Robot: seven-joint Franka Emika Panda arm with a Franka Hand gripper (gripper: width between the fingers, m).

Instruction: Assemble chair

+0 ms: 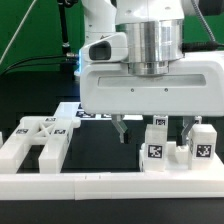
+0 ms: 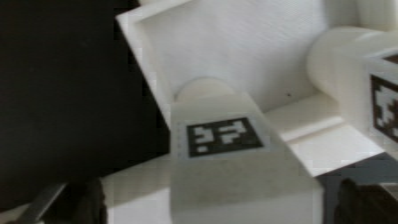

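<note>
Looks like the screwing-in step for one chair part [image 1: 156, 142]: straddles it with the pincer [image 1: 154, 131] spread wide, pinching nothing, fingertips [image 1: 121, 132] clear of both flanks. Calls next for sinking lower, centring, then pressing together across the part without nudging the second chair part [image 1: 201, 146] just outside one finger. Finds the straddled part apparently upright, long axis vertical, tagged face toward the exterior camera. Leaves the H-shaped chair frame [image 1: 38, 142] well off beyond the other finger.
</note>
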